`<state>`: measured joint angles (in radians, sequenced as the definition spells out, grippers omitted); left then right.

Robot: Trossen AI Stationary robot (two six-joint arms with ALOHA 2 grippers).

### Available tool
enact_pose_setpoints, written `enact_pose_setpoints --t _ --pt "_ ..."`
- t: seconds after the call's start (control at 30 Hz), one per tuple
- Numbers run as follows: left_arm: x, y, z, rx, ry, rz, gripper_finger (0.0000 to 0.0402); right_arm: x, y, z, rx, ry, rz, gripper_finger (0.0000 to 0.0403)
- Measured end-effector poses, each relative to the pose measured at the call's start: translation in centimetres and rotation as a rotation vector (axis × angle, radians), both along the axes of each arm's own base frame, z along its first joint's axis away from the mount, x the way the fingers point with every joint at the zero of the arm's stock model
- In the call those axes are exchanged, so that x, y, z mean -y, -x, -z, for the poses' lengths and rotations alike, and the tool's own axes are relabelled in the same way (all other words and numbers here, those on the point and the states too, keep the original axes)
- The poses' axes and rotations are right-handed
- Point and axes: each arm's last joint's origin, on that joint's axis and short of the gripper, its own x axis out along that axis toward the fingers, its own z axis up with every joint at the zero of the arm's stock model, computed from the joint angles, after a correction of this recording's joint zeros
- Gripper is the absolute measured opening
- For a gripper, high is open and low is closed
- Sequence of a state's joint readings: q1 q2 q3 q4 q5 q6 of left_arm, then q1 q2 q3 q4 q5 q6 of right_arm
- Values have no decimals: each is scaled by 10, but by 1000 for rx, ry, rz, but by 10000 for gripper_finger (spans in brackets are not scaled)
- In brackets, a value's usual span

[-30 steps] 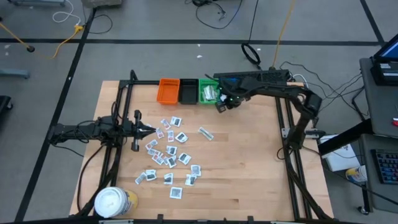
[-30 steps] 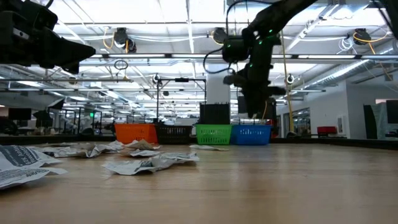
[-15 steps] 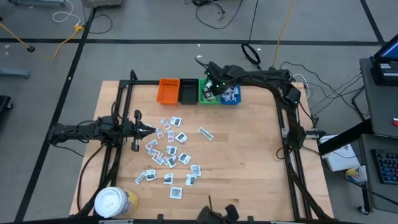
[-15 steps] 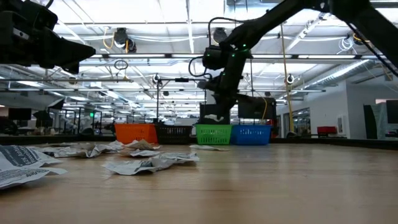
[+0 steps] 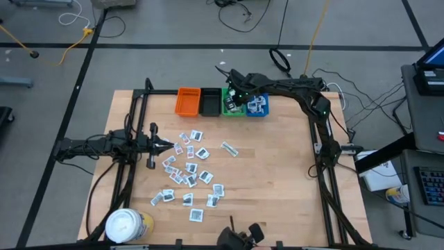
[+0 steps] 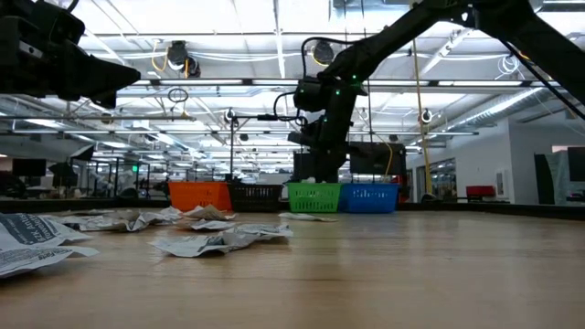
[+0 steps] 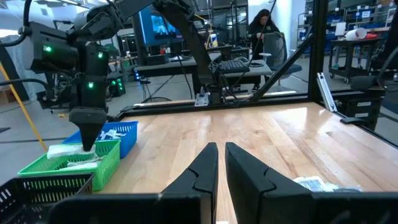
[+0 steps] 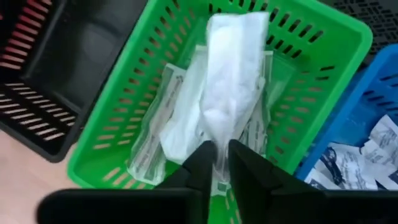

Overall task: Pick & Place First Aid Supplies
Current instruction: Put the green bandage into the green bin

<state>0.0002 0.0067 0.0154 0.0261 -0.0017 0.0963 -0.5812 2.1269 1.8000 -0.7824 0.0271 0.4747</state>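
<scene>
Jaws: my right gripper (image 8: 216,163) releases a strip wrapper (image 8: 231,87) in the green bin (image 8: 305,93); left gripper (image 7: 221,163) nearly closed, empty; print unreadable.

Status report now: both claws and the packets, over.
Right claw above green bin, releasing strip wrapper. Left claw shut, idle. Loose packets remain on table.

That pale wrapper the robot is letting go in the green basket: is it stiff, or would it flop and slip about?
Probably floppy: the strip wrapper lies in the green bin between the right gripper's opening fingers. It looks thin and light. Its smooth sheen suggests it may be slippery, though the fingers touch only its end.
</scene>
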Motion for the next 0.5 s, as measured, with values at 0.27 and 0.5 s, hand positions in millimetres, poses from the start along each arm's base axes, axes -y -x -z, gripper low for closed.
enact_pose_setpoints --t 0.27,0.5 --pt "0 0 0 0 0 0 37 0 0 0 -2 8 -11 130" --pt "0 0 0 0 0 0 37 -4 2 -19 25 20 -22 147"
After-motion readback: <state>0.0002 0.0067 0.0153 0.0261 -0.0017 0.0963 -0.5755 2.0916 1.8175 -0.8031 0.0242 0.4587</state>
